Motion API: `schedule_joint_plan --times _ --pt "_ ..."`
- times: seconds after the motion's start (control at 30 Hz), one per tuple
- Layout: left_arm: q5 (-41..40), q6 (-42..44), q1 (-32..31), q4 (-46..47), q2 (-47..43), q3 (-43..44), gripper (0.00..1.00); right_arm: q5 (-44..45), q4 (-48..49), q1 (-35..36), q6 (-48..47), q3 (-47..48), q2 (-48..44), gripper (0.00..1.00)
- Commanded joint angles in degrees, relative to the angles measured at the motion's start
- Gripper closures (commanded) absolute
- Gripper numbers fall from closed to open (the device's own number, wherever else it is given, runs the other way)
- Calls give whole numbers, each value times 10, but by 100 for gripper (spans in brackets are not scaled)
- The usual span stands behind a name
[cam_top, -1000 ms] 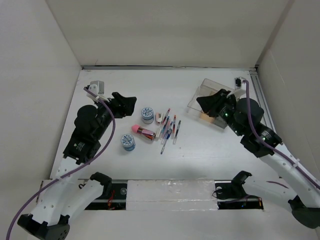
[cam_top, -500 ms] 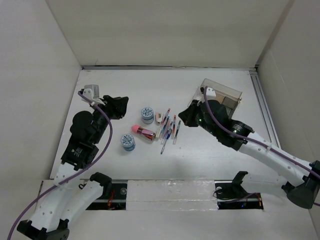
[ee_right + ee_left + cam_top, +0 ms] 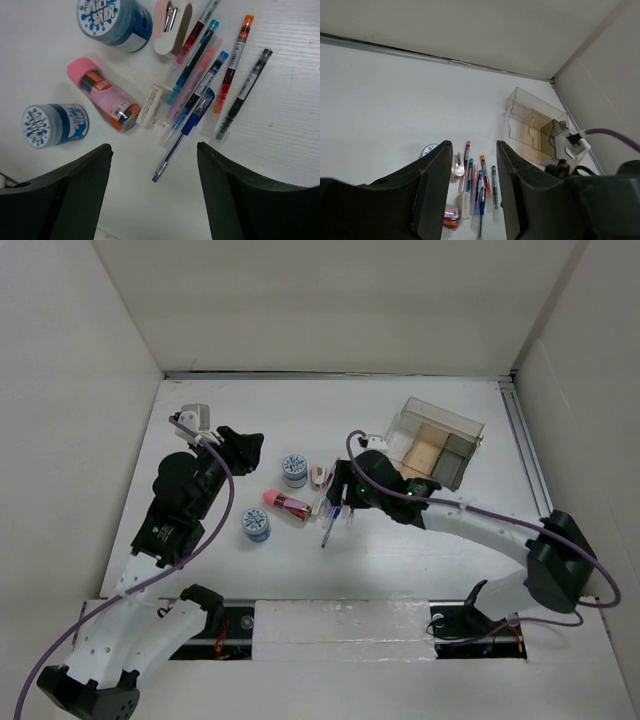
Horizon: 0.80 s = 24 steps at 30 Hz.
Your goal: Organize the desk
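Desk (image 3: 260, 410), a matte white tabletop walled in white, lay beneath both arms, its clutter gathered near the middle. Right gripper (image 3: 154, 150) hung directly above the pens (image 3: 210, 85), jaws spread wide and holding nothing; this stance probably served to ready it for a pick. Left gripper (image 3: 473, 147) was likewise parted and empty, held off to the left of the clutter, seemingly to leave room for the other arm. The pens were slim, straight plastic barrels lying nearly parallel, some touching. Beside them lay a small rounded pink stapler (image 3: 172, 25), a pink cylindrical tube (image 3: 102, 95) on its side, and two squat round tubs (image 3: 55, 125) with blue-printed lids. Clear box (image 3: 435, 440), rigid transparent plastic with tan dividers, stood well apart toward the far right, a likely destination for the pens.
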Motion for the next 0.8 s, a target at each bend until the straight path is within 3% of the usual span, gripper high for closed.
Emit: schedule_joint_plan --times 0.0,0.2,0.4,0.7,0.77 --pt "-5 -2 3 23 5 8 63 -9 64 3 -7 49 63 25" --pt "-51 -5 3 13 -12 12 54 7 77 3 -50 174 225 22" --pt "-60 -3 3 13 -24 10 52 48 47 3 -101 311 350 21" --pt "-54 -3 3 0 -30 6 51 52 18 3 -126 415 436 21" --pt "-50 -3 3 2 -32 6 51 52 18 3 -127 432 450 26"
